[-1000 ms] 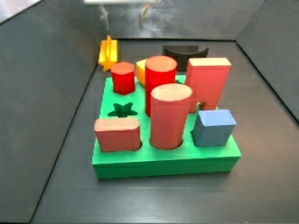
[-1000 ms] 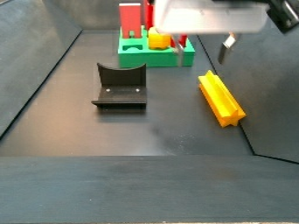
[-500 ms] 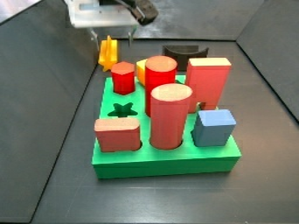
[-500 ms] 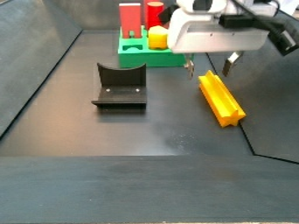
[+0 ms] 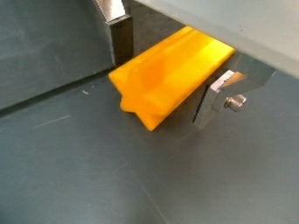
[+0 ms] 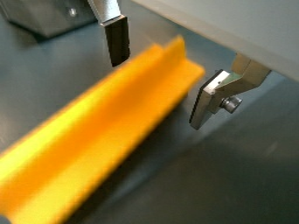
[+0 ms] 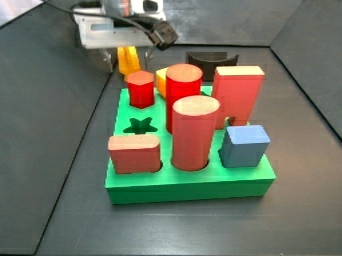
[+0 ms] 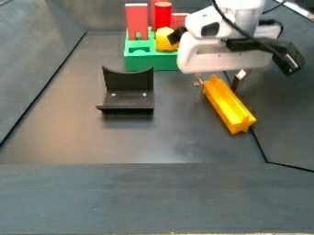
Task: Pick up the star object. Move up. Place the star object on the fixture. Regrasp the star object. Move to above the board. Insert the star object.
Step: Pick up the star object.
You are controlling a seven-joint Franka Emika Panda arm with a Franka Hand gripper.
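The silver two-finger gripper [image 5: 166, 66] is straddling, jaws open, the long yellow-orange star-profiled block [image 5: 170, 74] lying on the dark floor [image 8: 147, 147].

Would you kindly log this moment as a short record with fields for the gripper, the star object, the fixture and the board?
gripper: open, low over the floor, fingers either side of the star object
star object: long yellow-orange bar lying on the floor, not yet clamped
fixture: unoccupied
board: green, star-shaped hole unfilled
stage: about to pick up
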